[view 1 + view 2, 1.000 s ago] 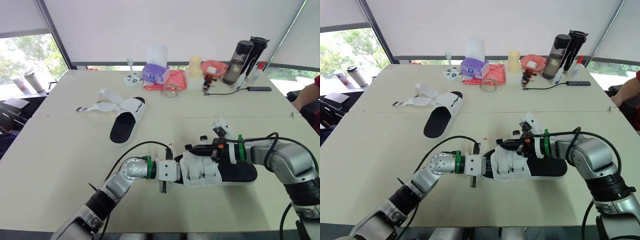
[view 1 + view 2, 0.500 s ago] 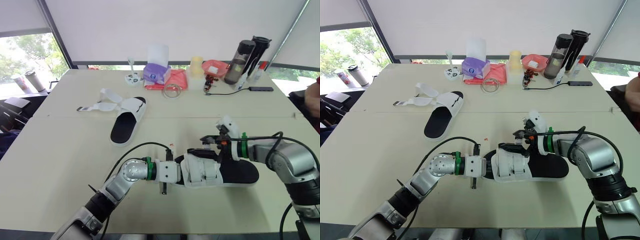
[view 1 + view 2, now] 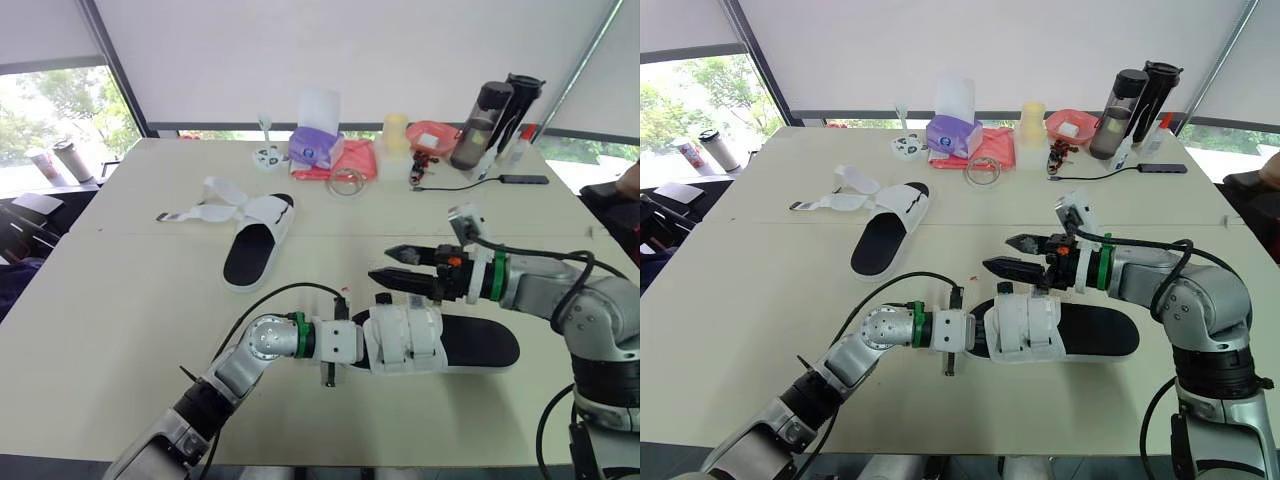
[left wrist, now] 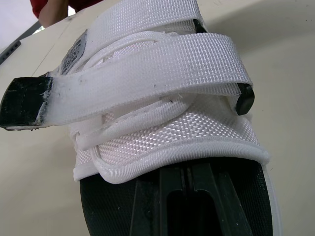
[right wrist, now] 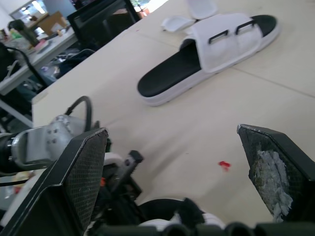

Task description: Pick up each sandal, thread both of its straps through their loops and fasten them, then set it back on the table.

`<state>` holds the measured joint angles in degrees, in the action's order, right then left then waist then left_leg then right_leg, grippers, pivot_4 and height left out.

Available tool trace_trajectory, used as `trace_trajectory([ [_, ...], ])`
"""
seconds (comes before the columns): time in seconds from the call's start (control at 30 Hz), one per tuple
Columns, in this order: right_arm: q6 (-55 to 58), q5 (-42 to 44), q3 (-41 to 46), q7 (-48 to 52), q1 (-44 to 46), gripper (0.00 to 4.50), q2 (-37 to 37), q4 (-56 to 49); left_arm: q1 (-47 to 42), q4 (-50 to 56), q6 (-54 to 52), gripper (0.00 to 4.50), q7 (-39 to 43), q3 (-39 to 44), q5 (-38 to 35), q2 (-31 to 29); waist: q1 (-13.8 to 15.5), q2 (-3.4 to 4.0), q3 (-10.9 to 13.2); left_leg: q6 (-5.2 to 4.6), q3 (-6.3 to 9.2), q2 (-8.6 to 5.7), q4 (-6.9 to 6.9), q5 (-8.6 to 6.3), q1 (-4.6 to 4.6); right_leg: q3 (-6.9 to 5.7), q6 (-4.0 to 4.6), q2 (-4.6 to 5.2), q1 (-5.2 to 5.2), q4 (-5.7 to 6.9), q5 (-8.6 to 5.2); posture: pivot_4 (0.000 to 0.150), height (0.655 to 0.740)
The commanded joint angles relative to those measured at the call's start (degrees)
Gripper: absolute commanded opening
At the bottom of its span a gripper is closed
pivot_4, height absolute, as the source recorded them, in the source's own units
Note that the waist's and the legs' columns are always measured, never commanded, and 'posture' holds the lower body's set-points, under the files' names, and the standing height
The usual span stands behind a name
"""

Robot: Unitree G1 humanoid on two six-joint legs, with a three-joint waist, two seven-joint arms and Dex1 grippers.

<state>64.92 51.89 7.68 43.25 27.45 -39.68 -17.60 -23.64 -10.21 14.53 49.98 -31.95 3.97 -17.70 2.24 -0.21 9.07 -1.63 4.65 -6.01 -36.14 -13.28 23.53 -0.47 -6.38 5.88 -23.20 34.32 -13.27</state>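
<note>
sandal (image 3: 470,342) with both straps across its upper lies on the counter (image 3: 120,300), left end effector (image 4: 189,194) tucked in at its toe end, grip unclear. right end effector (image 3: 395,265) hovers just above, spread wide. second sandal (image 3: 250,245) lies well apart.

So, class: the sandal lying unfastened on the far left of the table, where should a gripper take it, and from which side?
Probably the heel end of the unfastened sandal, pinched across its width, coming from the robot's side. The heel points toward the robot and is bare, while the loose straps splay at the far end.
</note>
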Motion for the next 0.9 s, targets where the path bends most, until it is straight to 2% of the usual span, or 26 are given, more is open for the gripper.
trace_trajectory([
  [0.03,2.5,3.3,-0.9,1.9,-0.8,4.49,-1.4,-3.4,0.8,-4.8,-2.1,0.00,-0.6,-0.2,3.3,-0.9,0.0,0.00,0.0,0.00,0.00,0.00,0.00,0.00,0.00,0.00,0.00,0.00,0.00,0.00,0.00,0.150,0.7400],
  [0.3,4.7,4.6,-2.3,4.1,-2.8,4.49,-3.7,-3.7,1.4,-4.5,-2.4,0.00,-1.3,-0.2,3.5,-1.0,0.0,0.00,0.0,0.00,0.00,-0.01,0.00,0.00,0.00,0.00,0.00,0.03,0.02,-0.02,0.00,0.150,0.7400],
  [0.6,1.2,-3.1,-8.5,5.9,-3.2,4.49,-6.5,-0.3,1.2,-4.9,-1.9,0.00,-1.9,-0.2,4.0,-0.7,0.0,0.00,0.0,0.01,-0.01,-0.01,0.00,0.00,0.00,0.00,-0.01,0.03,0.01,-0.04,-0.01,0.150,0.7400],
  [0.9,-0.3,-5.1,-9.2,7.2,-3.8,4.49,-6.9,-0.2,1.7,-3.5,-2.0,0.00,-2.4,-0.1,4.1,-0.8,0.1,0.00,0.0,0.01,0.00,-0.01,0.00,-0.01,0.00,0.00,-0.02,0.03,0.04,-0.07,-0.01,0.150,0.7400],
])
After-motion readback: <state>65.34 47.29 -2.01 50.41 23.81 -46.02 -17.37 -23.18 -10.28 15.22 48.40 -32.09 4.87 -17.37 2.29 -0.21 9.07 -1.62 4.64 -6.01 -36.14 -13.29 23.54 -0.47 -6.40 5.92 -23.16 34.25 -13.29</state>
